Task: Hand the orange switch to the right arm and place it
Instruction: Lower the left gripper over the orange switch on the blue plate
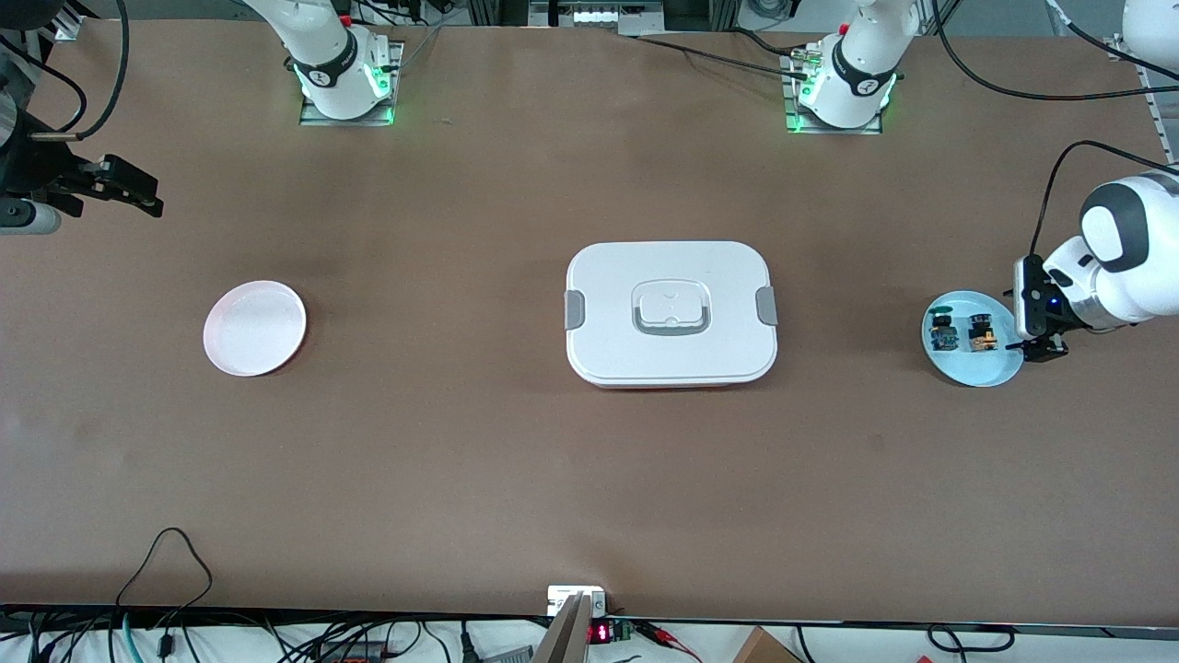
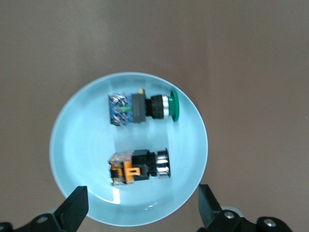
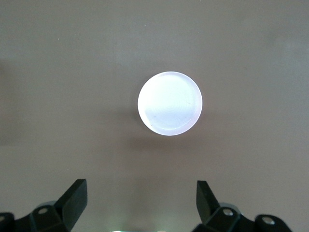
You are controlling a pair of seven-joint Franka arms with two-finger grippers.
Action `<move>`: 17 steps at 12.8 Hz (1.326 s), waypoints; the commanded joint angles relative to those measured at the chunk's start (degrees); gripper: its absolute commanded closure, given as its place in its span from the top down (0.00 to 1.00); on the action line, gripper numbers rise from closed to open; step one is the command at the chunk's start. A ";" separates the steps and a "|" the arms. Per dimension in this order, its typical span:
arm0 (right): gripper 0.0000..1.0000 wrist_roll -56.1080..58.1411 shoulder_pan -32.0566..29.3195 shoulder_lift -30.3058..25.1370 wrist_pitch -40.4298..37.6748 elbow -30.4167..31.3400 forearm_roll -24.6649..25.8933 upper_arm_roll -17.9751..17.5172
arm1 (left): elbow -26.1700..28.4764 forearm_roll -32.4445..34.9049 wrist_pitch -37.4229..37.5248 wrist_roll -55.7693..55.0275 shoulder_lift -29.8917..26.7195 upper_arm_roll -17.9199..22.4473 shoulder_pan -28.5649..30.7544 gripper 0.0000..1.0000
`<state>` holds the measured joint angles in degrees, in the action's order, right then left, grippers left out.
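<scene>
The orange switch (image 1: pixel 982 333) lies on its side on a light blue plate (image 1: pixel 987 370) toward the left arm's end of the table. In the left wrist view the orange switch (image 2: pixel 137 167) shows a black body, orange-yellow parts and a silver cap. My left gripper (image 1: pixel 1041 350) hovers over the plate's rim, open and empty; in its wrist view my left gripper (image 2: pixel 142 200) has its fingers spread wide beside the switch. My right gripper (image 1: pixel 138 191) hangs open and empty high over the right arm's end of the table, and my right gripper (image 3: pixel 141 193) also shows in its wrist view.
A blue switch with a green top (image 1: pixel 942 331) lies on the same plate, beside the orange one (image 2: pixel 142 107). A white lidded box (image 1: pixel 671 313) sits mid-table. An empty white plate (image 1: pixel 254 328) lies toward the right arm's end and shows in the right wrist view (image 3: pixel 170 103).
</scene>
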<state>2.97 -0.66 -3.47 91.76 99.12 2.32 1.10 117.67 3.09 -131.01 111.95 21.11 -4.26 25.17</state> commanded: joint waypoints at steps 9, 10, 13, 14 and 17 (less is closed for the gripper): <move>1.00 0.54 -0.13 -0.75 0.44 -0.24 -0.30 -0.31 | 3.09 -0.19 -8.73 -1.55 2.00 -2.24 2.34 1.00; 1.00 0.54 -0.13 -0.75 0.44 -0.24 -0.21 -0.31 | 3.44 -0.45 -9.70 -2.25 2.79 -2.24 2.43 1.00; 1.00 0.54 -0.13 -0.75 0.44 -0.24 0.23 -0.31 | 4.59 -1.16 -12.16 -2.52 3.24 -2.24 2.34 1.00; 1.00 0.63 -0.13 -0.66 0.44 -0.24 0.58 -0.31 | 4.59 -1.16 -12.17 -2.61 3.24 -2.24 2.34 1.00; 1.00 0.63 -0.13 -0.66 0.53 -0.24 1.28 -0.31 | 4.59 -1.42 -13.91 -2.61 4.73 -2.24 2.34 1.00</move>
<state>2.97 -0.62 -3.57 92.04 98.85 2.52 1.00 121.86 2.42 -142.85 109.44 25.09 -5.90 26.93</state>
